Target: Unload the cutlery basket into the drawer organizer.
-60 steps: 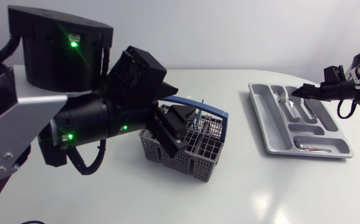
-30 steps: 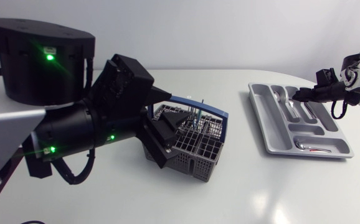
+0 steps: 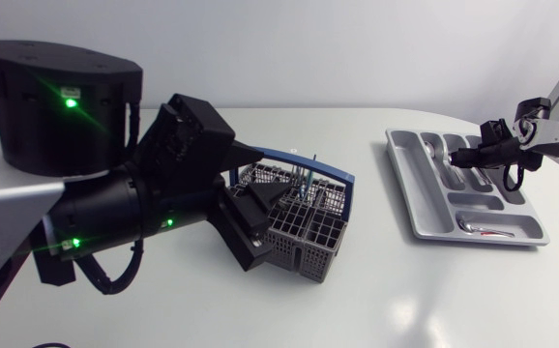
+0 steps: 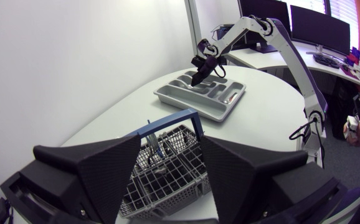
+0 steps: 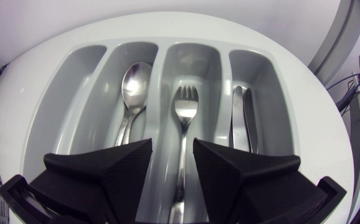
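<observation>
Your left pincer [image 4: 170, 144] hangs over the cutlery basket [image 3: 310, 230], fingers spread wide and gripping nothing. The basket sits about mid-table, its blue handle [image 4: 167, 119] up and a few pieces of cutlery [image 4: 154, 147] standing upright inside. Over by the table's right edge lies the drawer organizer [image 3: 407, 179]. Your right pincer [image 5: 172, 146] hovers low above it, fingers a narrow gap apart and not closed on anything. The fork [image 5: 185, 102] lies flat in its compartment, handle running under that gap. A spoon [image 5: 134, 84] rests in the compartment on one side, knives [image 5: 239, 115] in the one on the other.
</observation>
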Robot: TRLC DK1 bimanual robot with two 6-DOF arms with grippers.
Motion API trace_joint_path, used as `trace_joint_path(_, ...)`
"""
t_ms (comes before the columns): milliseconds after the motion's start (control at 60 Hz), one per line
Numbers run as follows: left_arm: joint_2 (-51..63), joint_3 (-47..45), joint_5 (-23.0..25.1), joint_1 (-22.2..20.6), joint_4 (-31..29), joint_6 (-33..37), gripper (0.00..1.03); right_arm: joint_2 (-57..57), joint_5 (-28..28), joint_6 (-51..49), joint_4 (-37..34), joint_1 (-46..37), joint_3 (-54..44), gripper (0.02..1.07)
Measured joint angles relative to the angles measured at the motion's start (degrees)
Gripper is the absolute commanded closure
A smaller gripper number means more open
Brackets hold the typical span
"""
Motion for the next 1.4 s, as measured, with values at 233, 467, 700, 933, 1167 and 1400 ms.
trace_joint_path(233, -0.5, 0.0, 0.0, 0.0, -0.2, 0.0, 0.26, 3.8, 1.1, 0.0, -1.0, 0.2, 4.0, 0.67)
trace_joint_path(467, -0.6, 0.0, 0.0, -0.4, -0.3, 0.0, 0.26, 7.4, 1.3, -0.3, -5.0, 0.7, 9.0, 0.98)
trace_joint_path(700, -0.6, 0.0, 0.0, -0.5, -0.4, 0.0, 0.26, 8.5, 0.2, -0.9, -7.7, 0.6, 11.5, 1.01)
trace_joint_path(933, -0.6, 0.0, 0.0, -0.8, -0.5, 0.0, 0.26, 4.4, -3.3, -1.1, -7.1, -0.5, 6.9, 1.01)
trace_joint_path(1167, -0.6, 0.0, 0.0, -0.9, -0.5, 0.0, 0.26, 1.2, -16.0, -1.3, -11.1, -3.2, 6.6, 1.01)
trace_joint_path(1400, -0.6, 0.0, 0.0, -0.9, -0.5, 0.0, 0.26, 1.6, -26.8, -1.3, -19.7, -7.0, 11.6, 1.01)
